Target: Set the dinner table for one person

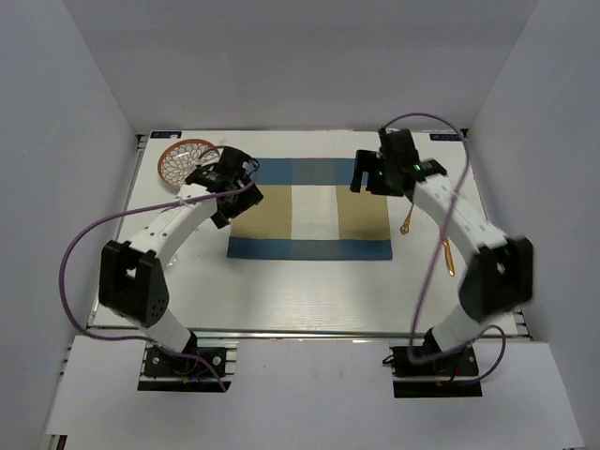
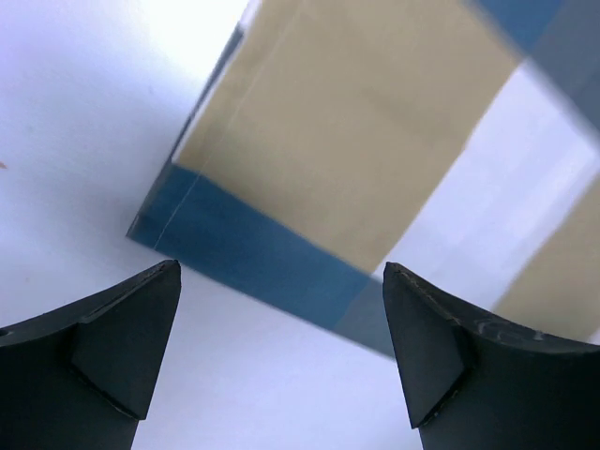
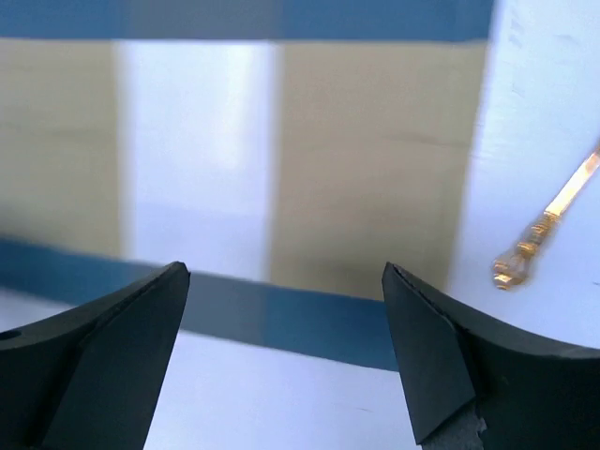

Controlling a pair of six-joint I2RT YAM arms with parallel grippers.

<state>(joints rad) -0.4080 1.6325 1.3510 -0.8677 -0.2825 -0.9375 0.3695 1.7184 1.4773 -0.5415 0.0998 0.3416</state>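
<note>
Beneath left claw (image 2: 281,270) and right claw (image 3: 286,272) | dinner table (image 1: 281,291) | both agape

The right gripper (image 3: 284,272), its 2 dark fingers spread wide with nothing between them, frames the blue, tan and white checked placemat (image 3: 375,159). A gold utensil handle (image 3: 548,225) lies near the mat's edge on the white dinner table (image 3: 281,403).

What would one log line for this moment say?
left gripper: open, above placemat corner | right gripper: open, above placemat | plate: far-left, off placemat | gold cutlery: right of placemat
</note>
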